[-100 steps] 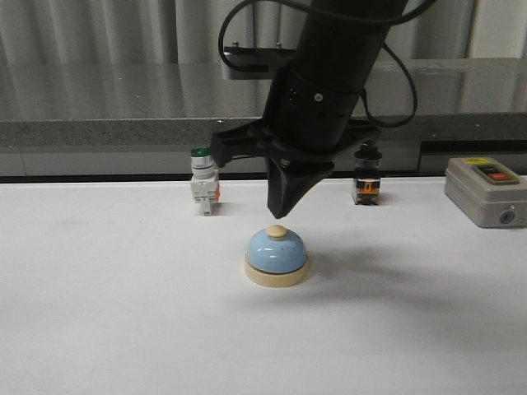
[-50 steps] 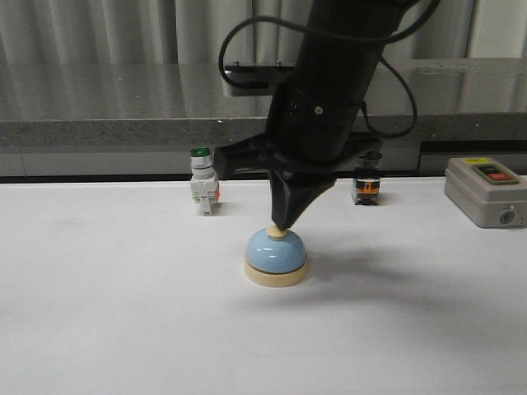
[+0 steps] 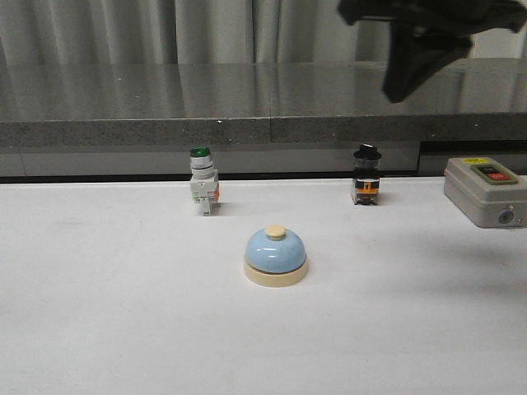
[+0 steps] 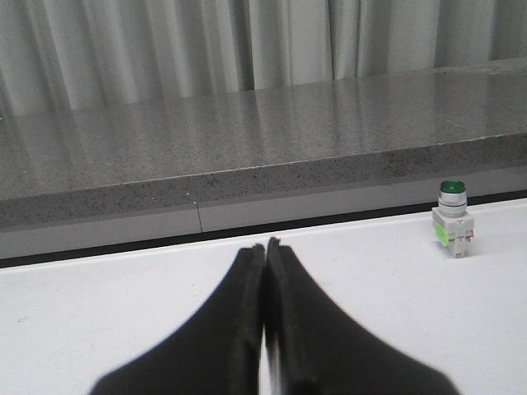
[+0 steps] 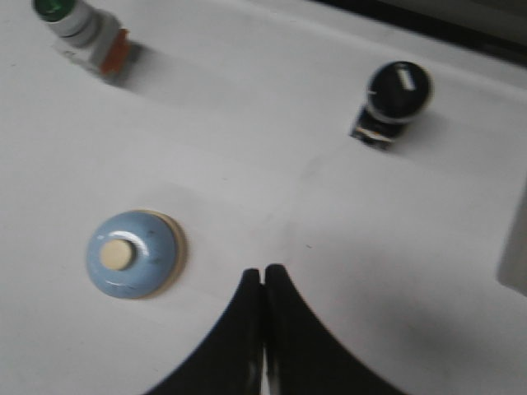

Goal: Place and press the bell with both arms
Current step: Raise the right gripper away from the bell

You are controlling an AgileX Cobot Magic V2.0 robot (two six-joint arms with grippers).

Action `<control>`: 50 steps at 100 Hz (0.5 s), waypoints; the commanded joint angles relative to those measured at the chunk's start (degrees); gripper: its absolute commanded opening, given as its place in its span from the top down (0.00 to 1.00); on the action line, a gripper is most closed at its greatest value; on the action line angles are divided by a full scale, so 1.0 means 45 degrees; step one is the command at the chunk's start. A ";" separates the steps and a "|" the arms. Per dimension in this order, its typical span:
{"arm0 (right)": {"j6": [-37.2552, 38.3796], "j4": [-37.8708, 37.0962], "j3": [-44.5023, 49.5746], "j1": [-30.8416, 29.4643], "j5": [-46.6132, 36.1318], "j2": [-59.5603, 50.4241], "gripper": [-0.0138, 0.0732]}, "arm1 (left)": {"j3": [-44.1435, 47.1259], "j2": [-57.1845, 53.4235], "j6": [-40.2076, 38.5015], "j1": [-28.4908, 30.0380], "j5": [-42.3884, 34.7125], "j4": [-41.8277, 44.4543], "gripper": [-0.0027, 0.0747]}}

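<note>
Item: call bell [image 3: 276,256], pale blue dome on a cream round base, cream button on top; it stood upright near the middle of the white desk [image 3: 107,329], nothing touching it. Behind it to the left stood a white pushbutton switch [image 3: 203,181] with a green cap and an orange tab, close to the desk's rear edge. Behind it to the right, level with that switch, stood a black-knobbed selector switch [image 3: 366,175] with an orange band. At the far right edge lay a grey control box [image 3: 486,192] bearing a red button and a yellow label. Behind the desk ran a grey stone ledge [image 3: 165,99], with pale curtains [image 3: 123,33] behind that. Right tool [image 3: 405,62]: dark, raised high above the desk at the upper right, well apart from the bell; its wrist view showed the fingers pressed together, empty, with the bell [image 5: 132,253] on the desk below them. Left tool [image 4: 265,247]: fingers likewise together and empty, high over bare desk, the green-capped switch [image 4: 452,218] in its view; not visible from the front.
</note>
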 commanded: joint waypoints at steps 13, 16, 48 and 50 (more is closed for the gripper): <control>-0.0170 -0.0167 0.1923 -0.1886 -0.0955 -0.2936 0.91 | 0.0512 -0.0340 -0.0112 0.0004 -0.1129 -0.0125 0.99; -0.0170 -0.0167 0.2348 -0.2063 -0.1111 -0.3288 0.91 | 0.0512 -0.0340 -0.0112 0.0004 -0.1129 -0.0125 0.99; -0.0170 -0.0167 0.6454 -0.2725 -0.2732 -0.8049 0.91 | 0.0512 -0.0340 -0.0112 0.0004 -0.1129 -0.0125 0.99; -0.0170 -0.0167 0.6698 -0.2725 -0.2796 -0.8391 0.91 | 0.0512 -0.0340 -0.0112 0.0004 -0.1129 -0.0125 0.99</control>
